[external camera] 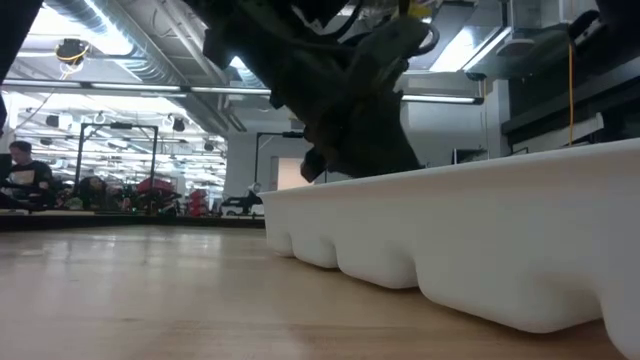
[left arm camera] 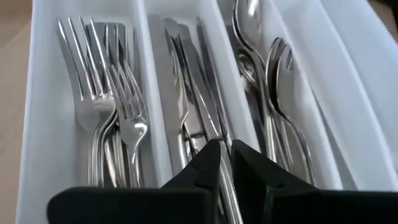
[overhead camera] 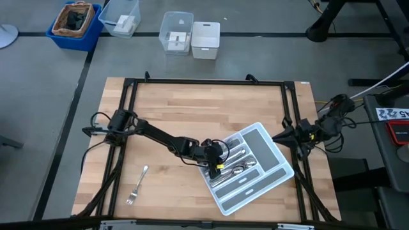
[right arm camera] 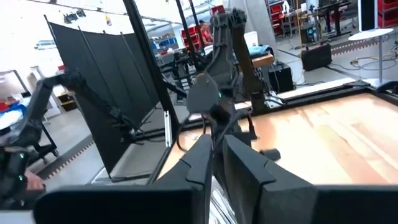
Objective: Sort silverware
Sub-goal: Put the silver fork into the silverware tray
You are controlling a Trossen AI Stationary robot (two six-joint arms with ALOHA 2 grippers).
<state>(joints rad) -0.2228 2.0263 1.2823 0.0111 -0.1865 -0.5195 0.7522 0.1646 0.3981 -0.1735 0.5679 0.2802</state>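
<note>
Left wrist view | tray [left arm camera: 37,124]: forks [left arm camera: 106,106], knives [left arm camera: 186,93], spoons [left arm camera: 267,81] | left gripper [left arm camera: 225,155] pressed together

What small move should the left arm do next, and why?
Probably lift the left claw out of the tray and go toward the single fork on the table. The claw looks shut and empty above the knives, and that fork is unsorted.

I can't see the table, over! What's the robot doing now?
Left tool shut, over knives in tray. Right tool slightly open, parked at table's right edge. One fork left on table. Nothing blocking.
</note>
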